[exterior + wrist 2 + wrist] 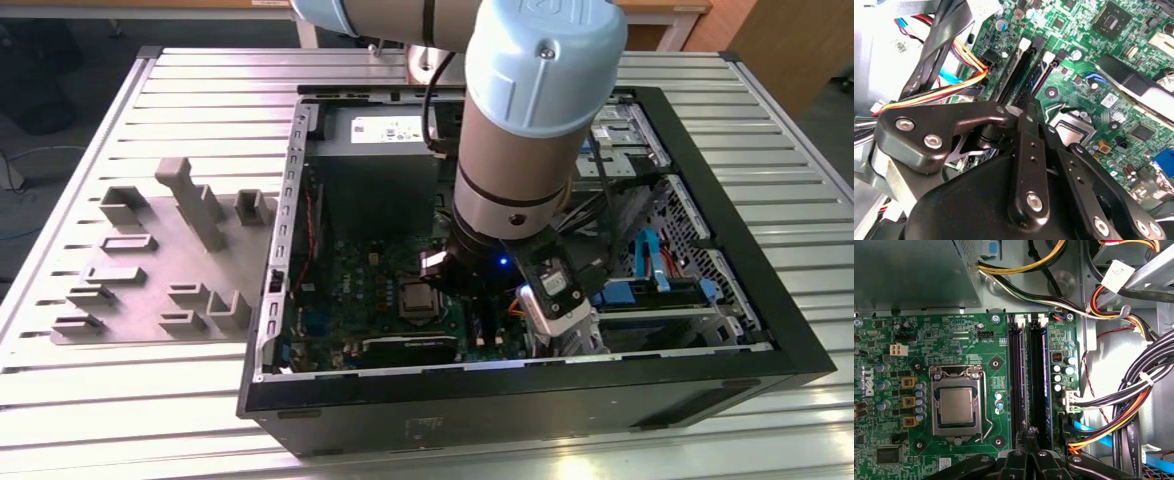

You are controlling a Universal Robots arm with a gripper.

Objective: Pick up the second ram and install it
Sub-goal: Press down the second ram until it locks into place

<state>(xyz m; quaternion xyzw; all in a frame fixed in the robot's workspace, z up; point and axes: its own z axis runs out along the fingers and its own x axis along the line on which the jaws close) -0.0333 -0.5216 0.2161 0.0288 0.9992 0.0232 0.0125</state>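
Ram, the second ram, sits edge-up in a black slot on the green motherboard inside the open computer case. The gripper hovers just over the slot's end, fingers pressed together, pinching nothing. A white tag hangs on cables crowding the slot's far side.

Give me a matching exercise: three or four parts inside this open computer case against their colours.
Things:
1. flat circuit-board motherboard
2. square metal processor in its socket
3. long narrow memory slots
4. moulded fixture block on the table beside the case

Colours:
a. grey
b. black
c. green
d. silver

Pairs: 1-c, 2-d, 3-b, 4-a
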